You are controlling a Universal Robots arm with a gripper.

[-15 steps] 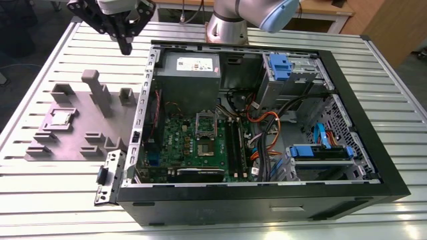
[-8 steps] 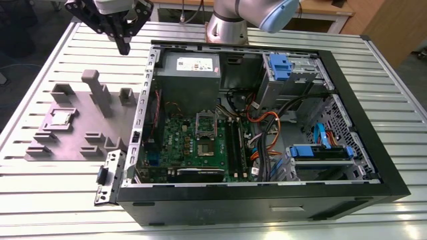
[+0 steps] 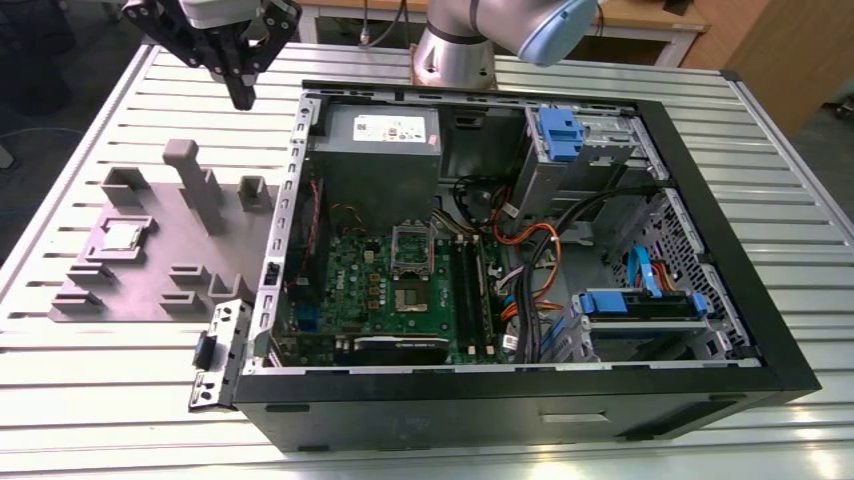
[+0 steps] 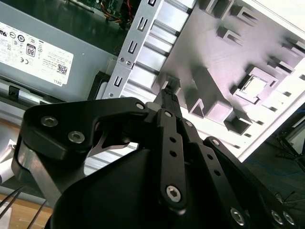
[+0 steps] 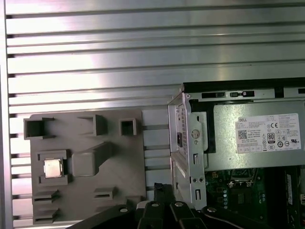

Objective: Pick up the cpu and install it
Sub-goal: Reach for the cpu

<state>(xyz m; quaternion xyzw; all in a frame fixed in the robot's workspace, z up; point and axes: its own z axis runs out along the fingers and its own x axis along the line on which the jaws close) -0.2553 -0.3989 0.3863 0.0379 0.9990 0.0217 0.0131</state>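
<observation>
The arm (image 3: 454,52) is a rounded silver-grey column with a pale blue cap (image 3: 558,32) on one joint; its wrist end is a pale grey-white block (image 3: 220,9). The pincer (image 3: 242,97) is matt black, built of flat linked bars that taper to narrow tips; in the second wrist view the bars carry small round holes and silver socket-head screws (image 4: 174,192); a bare metal edge shows beside the black plates.
</observation>
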